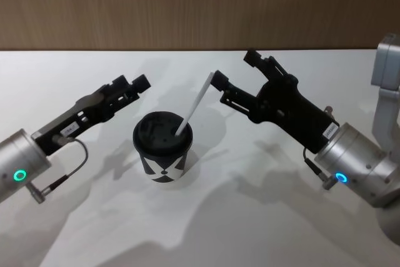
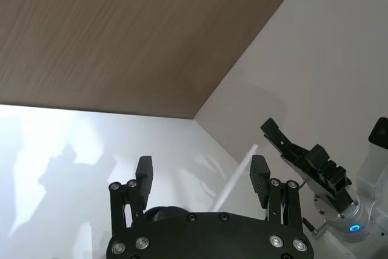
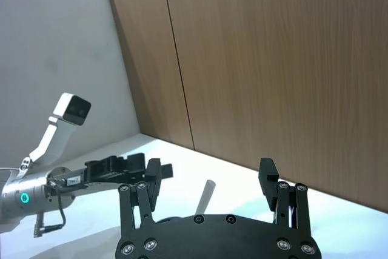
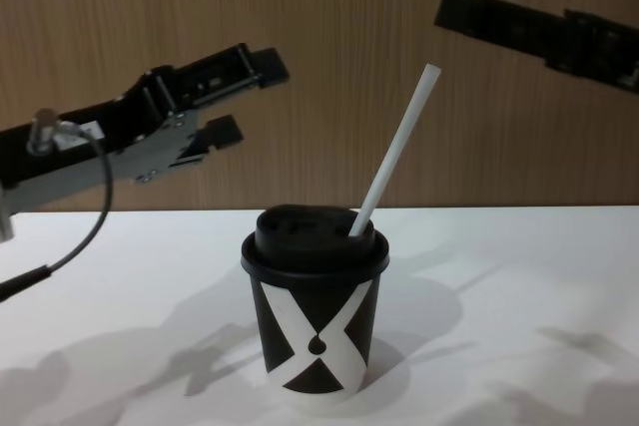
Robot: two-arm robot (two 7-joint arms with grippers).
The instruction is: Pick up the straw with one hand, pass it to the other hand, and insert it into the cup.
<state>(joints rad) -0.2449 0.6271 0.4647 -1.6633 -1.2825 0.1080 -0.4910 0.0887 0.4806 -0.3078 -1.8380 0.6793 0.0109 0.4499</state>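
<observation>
Though the straw [image 1: 195,107] already leans in the cup [image 1: 162,148], it looks light and crushable; grip mid-stem gently; left hand [image 1: 129,89] and right hand [image 1: 234,73] hang spread.

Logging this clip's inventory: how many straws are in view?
1. The straw stands tilted in the lid of the cup, its top leaning toward the robot's right. The left gripper and right gripper are both open and apart from it. No others visible.

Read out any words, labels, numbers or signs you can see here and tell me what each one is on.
"X", a large white mark with a small drop shape below its crossing: on the side of the cup.
White label on the left gripper: too small to read.
White label on the right gripper: too small to read.
</observation>
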